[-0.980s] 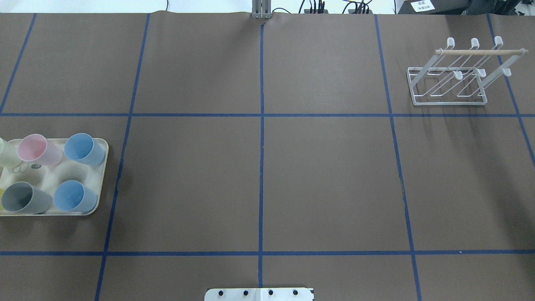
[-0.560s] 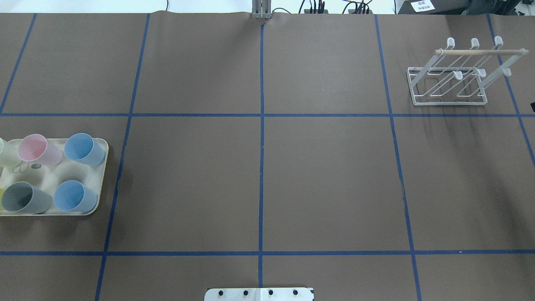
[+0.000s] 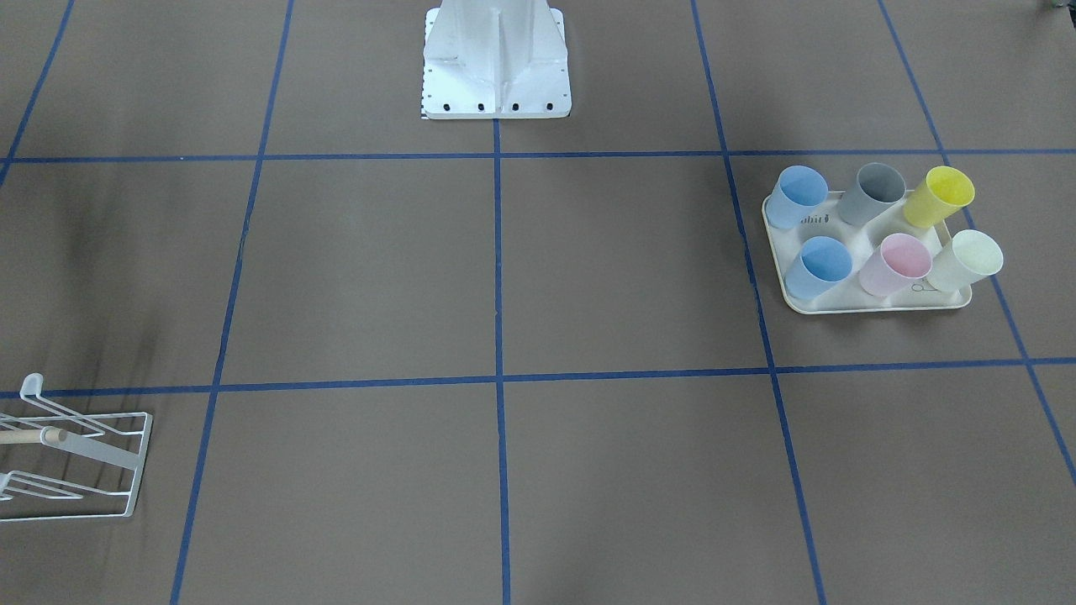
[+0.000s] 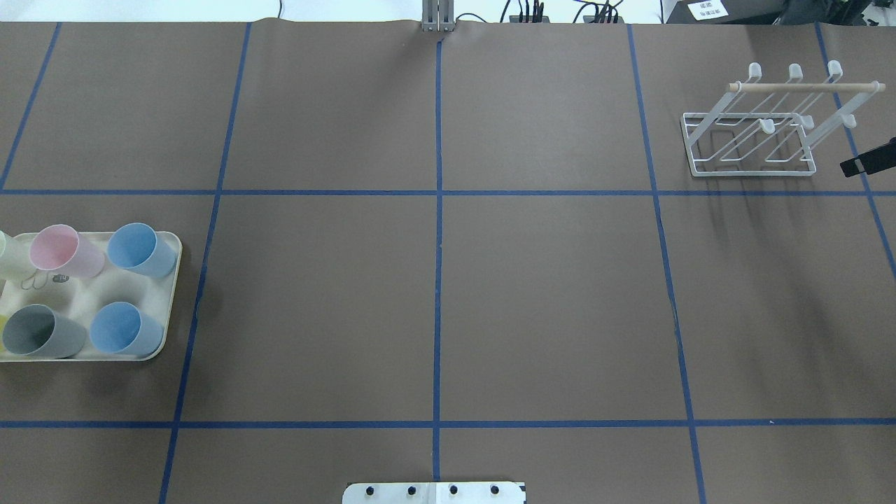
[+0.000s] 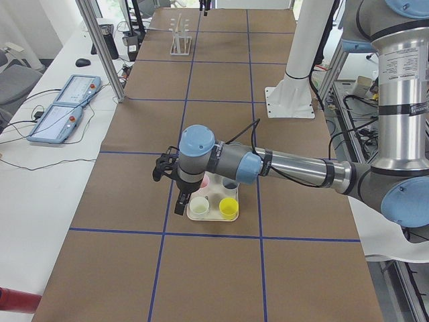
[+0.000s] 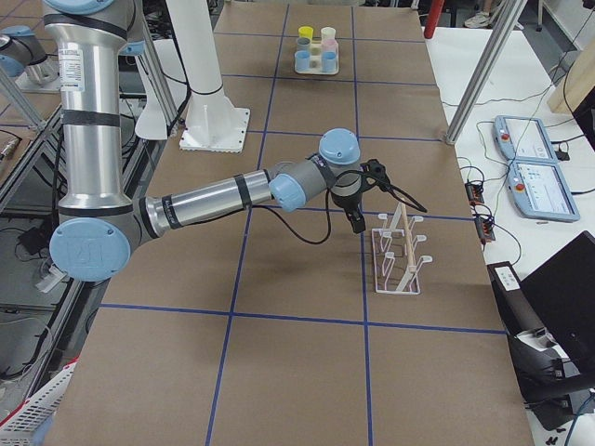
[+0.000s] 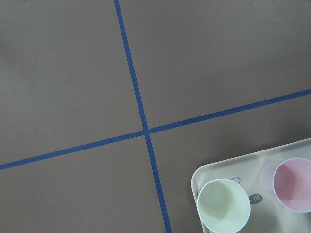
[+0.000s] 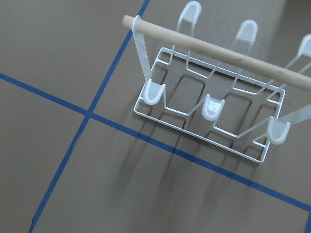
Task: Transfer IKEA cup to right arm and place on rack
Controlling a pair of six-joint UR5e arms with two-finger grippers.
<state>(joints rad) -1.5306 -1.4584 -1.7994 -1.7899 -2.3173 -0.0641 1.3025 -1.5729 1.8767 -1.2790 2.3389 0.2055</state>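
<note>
You see six cups (image 3: pixel 820 265) standing in the tray (image 3: pixel 874 306) at the table's left end; the left gripper (image 5: pixel 179 203) hangs over the tray corner by the cream cup (image 7: pixel 223 206); the right gripper (image 6: pixel 359 223) hovers just beside the rack (image 4: pixel 805 87); whether either gripper's fingers are spread or pressed together, you cannot tell.

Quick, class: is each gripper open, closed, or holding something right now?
Left gripper: cannot be told, seen only side-on by the tray.
Right gripper: cannot be told, too small beside the rack.
</note>
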